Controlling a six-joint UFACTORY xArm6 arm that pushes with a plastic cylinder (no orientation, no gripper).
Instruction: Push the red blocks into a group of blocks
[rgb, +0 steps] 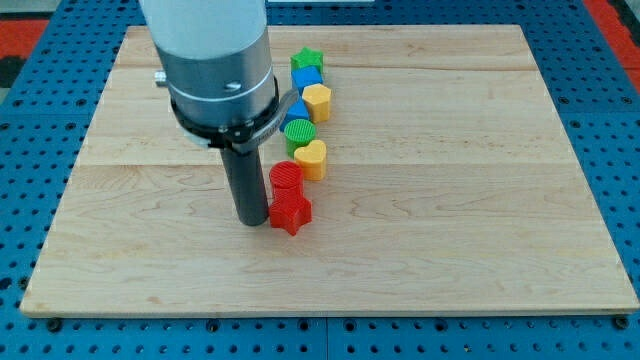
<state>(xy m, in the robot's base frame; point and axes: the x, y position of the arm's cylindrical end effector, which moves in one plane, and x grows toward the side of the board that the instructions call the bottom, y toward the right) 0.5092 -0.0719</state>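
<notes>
Two red blocks sit near the middle of the frame on the wooden bench (450, 200): a red cylinder (286, 178) and, just below it and touching, a red star (291, 212). My tip (252, 221) rests on the bench just to the left of the red star, close against it or nearly so; contact cannot be told for sure. The arm ends in this plain rod, so it has nothing that opens, closes or holds.

Above the red pair a loose column of blocks climbs toward the upper middle of the frame. A yellow heart (311, 158) sits just right of the red cylinder, touching or almost touching it. Next up is a green cylinder (299, 132), then a yellow block (317, 101), a blue block (307, 79) and a green star (306, 61) at the top. Another blue block (292, 112) peeks out beside the arm's grey housing, mostly hidden.
</notes>
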